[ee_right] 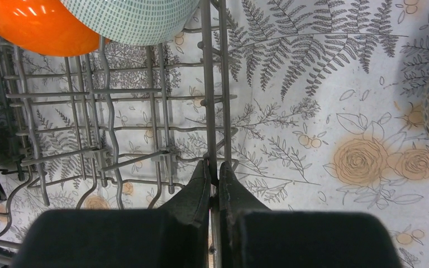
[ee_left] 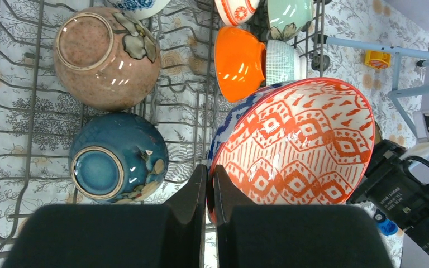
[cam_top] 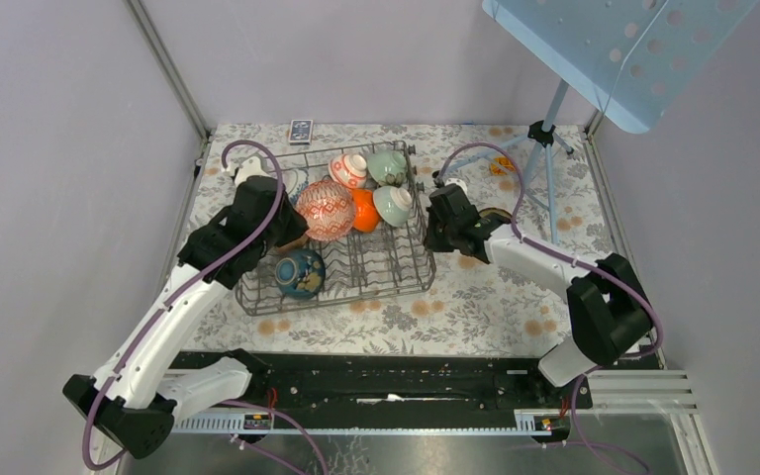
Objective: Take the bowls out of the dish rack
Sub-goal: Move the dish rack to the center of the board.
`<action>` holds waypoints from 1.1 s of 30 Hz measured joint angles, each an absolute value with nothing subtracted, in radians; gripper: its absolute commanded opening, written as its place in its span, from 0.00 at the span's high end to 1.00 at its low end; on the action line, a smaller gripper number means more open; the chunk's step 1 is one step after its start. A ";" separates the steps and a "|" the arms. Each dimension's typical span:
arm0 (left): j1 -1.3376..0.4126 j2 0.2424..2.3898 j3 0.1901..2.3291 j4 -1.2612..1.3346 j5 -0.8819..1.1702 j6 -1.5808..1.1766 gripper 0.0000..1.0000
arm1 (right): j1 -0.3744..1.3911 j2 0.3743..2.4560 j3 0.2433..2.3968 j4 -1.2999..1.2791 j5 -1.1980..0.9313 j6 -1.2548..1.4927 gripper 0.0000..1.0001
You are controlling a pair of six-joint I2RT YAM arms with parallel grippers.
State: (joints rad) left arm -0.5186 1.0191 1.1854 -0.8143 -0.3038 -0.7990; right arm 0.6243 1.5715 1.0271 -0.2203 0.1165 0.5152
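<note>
Top external view: the dish rack sits mid-table on a flowered cloth, with bowls packed along its far side and bare tines at its near right. The left gripper is clenched on the rim of the red-patterned bowl, which is tipped on edge just beside the orange bowl. The right gripper is pinched onto the rack's right edge wire, and open cloth lies beyond it.

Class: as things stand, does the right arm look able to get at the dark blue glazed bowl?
Probably not: the right gripper is shut on the rim of the grey wire dish rack; the dark blue glazed bowl sits across it.
</note>
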 measured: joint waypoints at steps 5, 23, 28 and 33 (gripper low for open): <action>-0.518 1.037 1.200 -0.819 -0.311 -0.786 1.00 | 0.621 1.520 0.996 -0.265 0.115 0.487 1.00; -0.222 1.188 1.327 -0.811 -0.218 -0.776 1.00 | 0.609 1.362 0.906 -0.390 0.024 0.434 0.16; -0.052 1.321 1.430 -0.783 -0.152 -0.796 1.00 | 0.609 1.317 0.933 -0.421 -0.003 0.440 0.08; 0.132 1.430 1.481 -0.724 -0.092 -0.833 1.00 | 0.609 1.230 0.933 -0.430 -0.010 0.447 0.09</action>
